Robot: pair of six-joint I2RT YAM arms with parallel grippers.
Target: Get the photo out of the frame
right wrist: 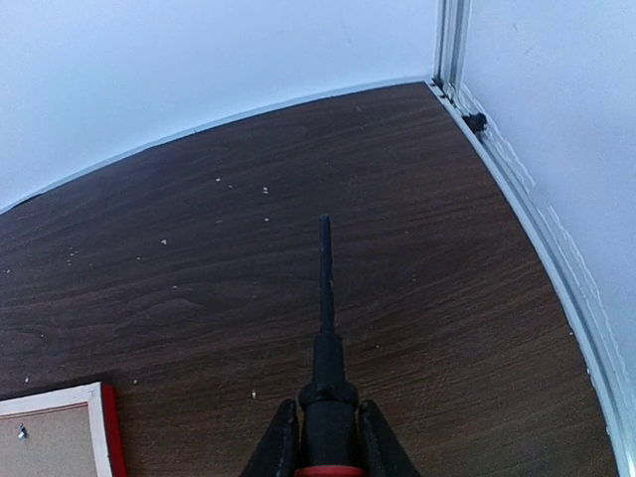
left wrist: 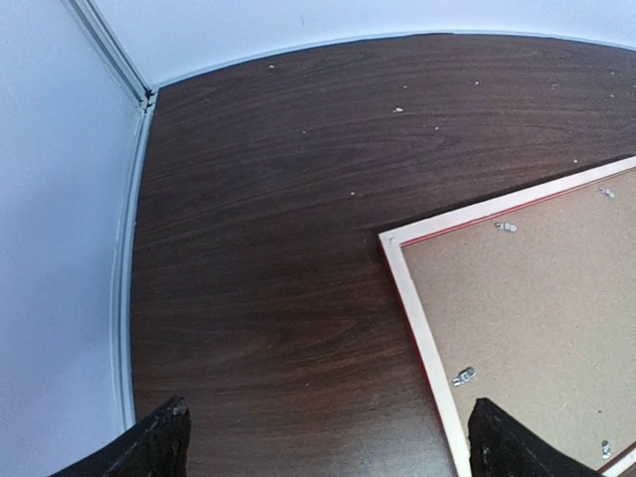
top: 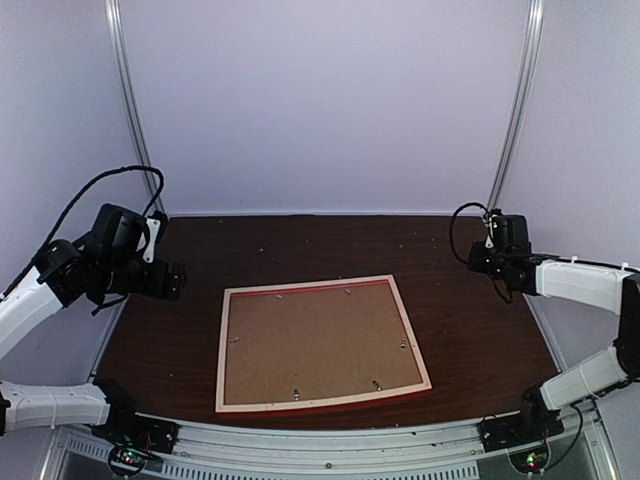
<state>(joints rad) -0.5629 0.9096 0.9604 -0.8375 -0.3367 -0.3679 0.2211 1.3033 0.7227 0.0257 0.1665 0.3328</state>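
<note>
Step in hand, as judged: the opening stage, with the back not yet undone. The frame (top: 223, 350) lay face down on the table (top: 480, 330), backing board (top: 320, 345) uppermost and seated inside the rim. The photo was not visible; presumably it sat under the board.

Left gripper (left wrist: 330, 447): jaws spread wide, holding nothing, hovering above bare table. The frame's near corner lay just ahead of its right finger, and the rest of the frame ran off to that side.

Right gripper (right wrist: 326, 447): closed on a tool (right wrist: 325, 288), a thin black shaft tapering to a point, with a red band at the handle. The frame lay well apart from it, low and to its left, with only one corner in its wrist view.

Next move, as judged: bring the tool tip across to the small metal tabs (left wrist: 463, 377) along the inner rim and turn or bend them clear. The left gripper would have to steady the rim. The tabs were tiny, so aim had to be fine.

Materials:
- Rim: pale bare wood, flat and narrow, with a red edge showing beneath.
- Board: brown, speckled fibreboard, matte.
- Table: dark wood grain, smooth, scattered with pale specks.
</note>
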